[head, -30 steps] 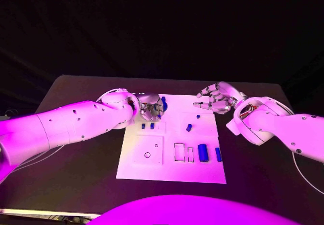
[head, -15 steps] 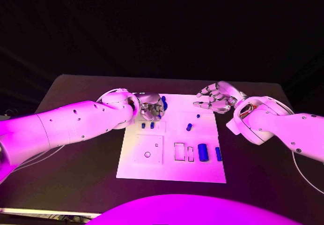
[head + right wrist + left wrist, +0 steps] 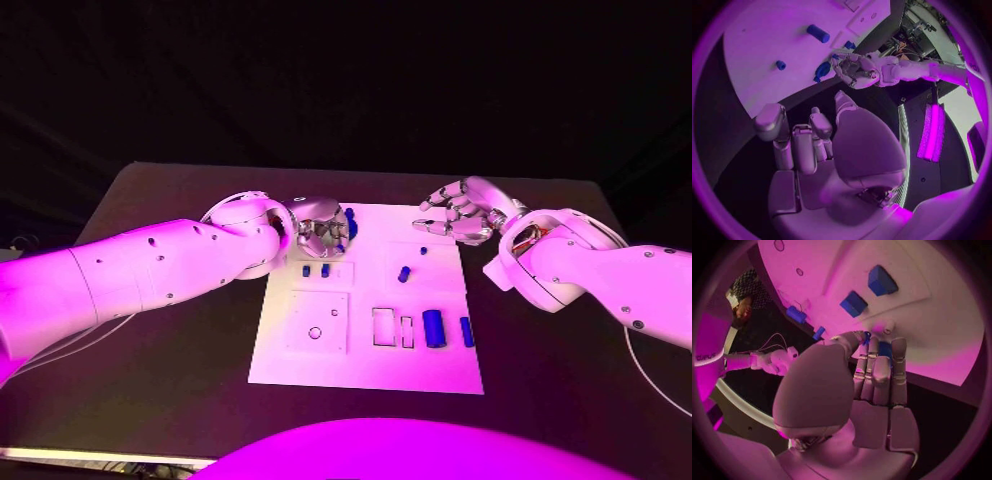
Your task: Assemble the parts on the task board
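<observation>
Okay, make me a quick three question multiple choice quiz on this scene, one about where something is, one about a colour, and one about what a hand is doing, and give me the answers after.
1. Where is the left hand?
A. Over the far left corner of the task board
B. Off the table
C. Over the board's near edge

2. What colour are the small parts lying on the board?
A. Yellow
B. Blue
C. Green

3. What is the right hand doing?
A. Gripping a blue part
B. Pressing flat on the board
C. Holding nothing, fingers curled, above the board's far right corner

Answers:
1 A: the head view shows it at the far left corner.
2 B: the pieces show blue against the white plate.
3 C: the right wrist view shows its palm bare, off the board.
</observation>
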Robot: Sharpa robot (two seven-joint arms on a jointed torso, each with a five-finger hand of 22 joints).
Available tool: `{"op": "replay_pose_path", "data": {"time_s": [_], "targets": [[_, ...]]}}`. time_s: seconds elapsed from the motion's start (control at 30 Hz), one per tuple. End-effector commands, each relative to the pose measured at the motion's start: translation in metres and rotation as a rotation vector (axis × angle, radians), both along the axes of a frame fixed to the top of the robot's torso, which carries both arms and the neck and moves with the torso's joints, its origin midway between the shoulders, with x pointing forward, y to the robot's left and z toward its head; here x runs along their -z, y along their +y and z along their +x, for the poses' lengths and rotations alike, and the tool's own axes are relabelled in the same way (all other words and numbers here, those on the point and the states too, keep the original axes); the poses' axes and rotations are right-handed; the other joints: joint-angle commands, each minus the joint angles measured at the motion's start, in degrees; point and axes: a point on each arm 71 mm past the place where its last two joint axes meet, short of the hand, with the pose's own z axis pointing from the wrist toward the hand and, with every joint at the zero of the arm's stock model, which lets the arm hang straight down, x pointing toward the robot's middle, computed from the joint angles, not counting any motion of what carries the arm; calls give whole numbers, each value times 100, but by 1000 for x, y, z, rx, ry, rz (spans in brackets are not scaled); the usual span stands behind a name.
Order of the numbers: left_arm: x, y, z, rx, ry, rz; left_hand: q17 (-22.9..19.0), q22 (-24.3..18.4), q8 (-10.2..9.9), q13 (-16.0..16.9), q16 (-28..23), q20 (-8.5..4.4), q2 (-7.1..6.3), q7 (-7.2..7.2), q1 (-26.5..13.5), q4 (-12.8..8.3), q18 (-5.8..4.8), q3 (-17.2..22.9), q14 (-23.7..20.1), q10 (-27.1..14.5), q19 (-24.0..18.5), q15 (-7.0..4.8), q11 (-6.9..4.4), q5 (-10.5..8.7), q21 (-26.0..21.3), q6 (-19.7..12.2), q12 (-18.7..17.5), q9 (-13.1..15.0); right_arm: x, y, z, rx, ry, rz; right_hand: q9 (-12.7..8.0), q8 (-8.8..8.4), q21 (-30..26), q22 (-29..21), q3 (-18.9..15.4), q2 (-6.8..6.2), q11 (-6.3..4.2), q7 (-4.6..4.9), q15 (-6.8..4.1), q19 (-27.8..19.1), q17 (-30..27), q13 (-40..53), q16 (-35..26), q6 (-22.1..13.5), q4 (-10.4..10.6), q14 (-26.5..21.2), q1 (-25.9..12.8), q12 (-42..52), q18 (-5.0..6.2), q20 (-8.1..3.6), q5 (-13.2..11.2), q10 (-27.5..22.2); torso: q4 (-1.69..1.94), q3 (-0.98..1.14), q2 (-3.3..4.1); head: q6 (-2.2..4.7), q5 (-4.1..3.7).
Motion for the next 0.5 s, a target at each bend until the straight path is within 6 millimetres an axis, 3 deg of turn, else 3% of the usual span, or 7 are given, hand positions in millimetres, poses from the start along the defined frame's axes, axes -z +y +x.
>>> {"op": "replay_pose_path", "data": {"time_s": [0.03, 0.5], "targets": [[-7, 0, -2, -6, 1, -56, 9, 5, -19, -7, 21, 10, -2, 1, -44, -15, 25, 2, 29, 51, 40, 6, 7, -10, 32, 26, -33, 6, 0, 1, 0, -11, -6, 3, -9, 19, 2, 4, 32, 42, -12, -10, -37, -25, 391, -5, -29, 19, 5, 324, -8, -3, 57, -12, -9, -13, 2, 1, -4, 15, -3], [-22, 21, -5, -45, 33, -91, -21, -6, -54, -17, 17, 8, -21, 9, -64, -34, 28, 8, 25, 76, 35, 13, 20, -6, 25, 21, -110, 16, 0, -1, 0, -7, -5, 2, -9, 19, 2, 4, 32, 42, -12, -10, -37, -25, 391, -5, -29, 19, 5, 324, -8, -3, 57, -12, -9, -13, 4, 1, -3, 27, -2]]}}
